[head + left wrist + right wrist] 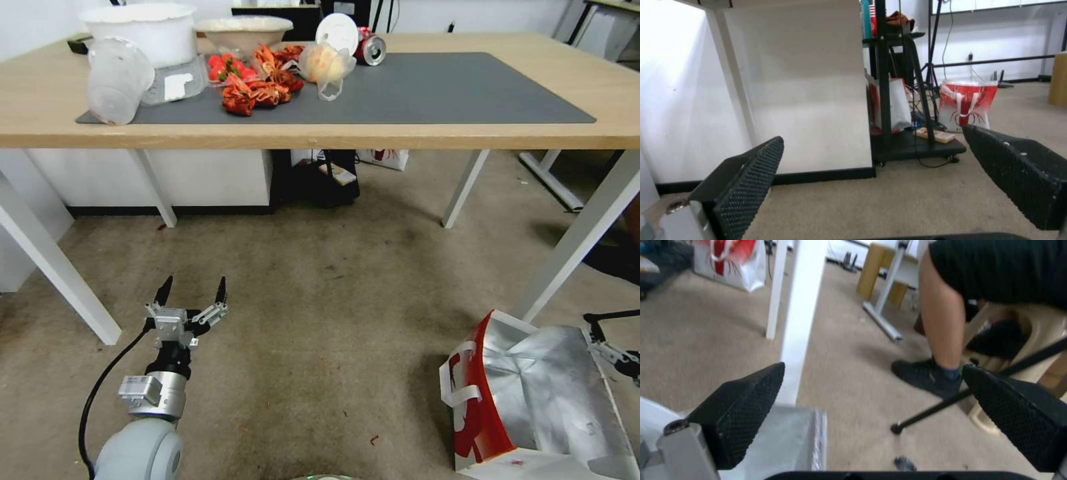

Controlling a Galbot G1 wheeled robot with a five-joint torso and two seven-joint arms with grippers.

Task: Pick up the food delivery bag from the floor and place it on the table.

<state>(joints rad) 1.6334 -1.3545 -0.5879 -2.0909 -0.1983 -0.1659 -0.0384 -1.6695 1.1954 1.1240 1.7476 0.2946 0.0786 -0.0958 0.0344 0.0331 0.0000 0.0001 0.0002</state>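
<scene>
The food delivery bag (pixel 533 400) sits open on the floor (pixel 320 320) off to the robot's right, foil lining showing, next to the worktop's (pixel 320 137) front right leg. The right claw (pixel 873 396) is spread wide just above the bag's edge, not gripping anything. The left claw (pixel 192 288) hangs low over the carpet on the other side, also wide apart and empty, well away from the bag.
</scene>
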